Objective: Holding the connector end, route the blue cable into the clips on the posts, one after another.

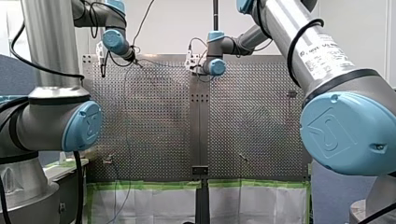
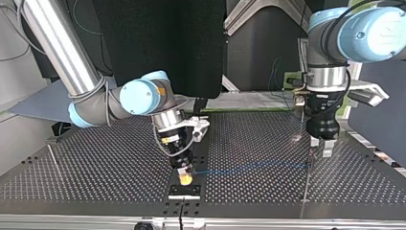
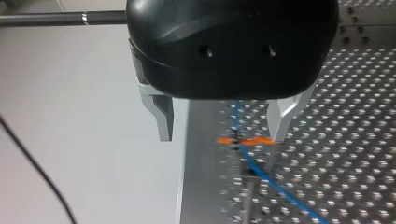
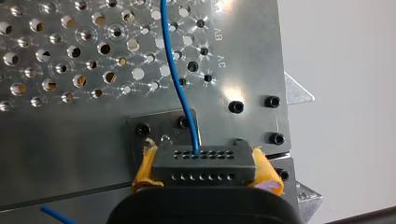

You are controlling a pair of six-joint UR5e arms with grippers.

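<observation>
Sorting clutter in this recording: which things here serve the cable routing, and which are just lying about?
Job: blue cable, black connector in my right gripper, orange clip, my open left gripper.
Lying about: green tape, black bracket.

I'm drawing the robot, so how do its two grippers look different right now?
My left gripper has bare metal jaws; my right gripper has yellow pads. The left gripper's jaws stand open, holding nothing; the right gripper's are shut on the black connector. The blue cable runs untouched past the left gripper but plugs into the connector the right gripper holds. Both have black bodies.
</observation>
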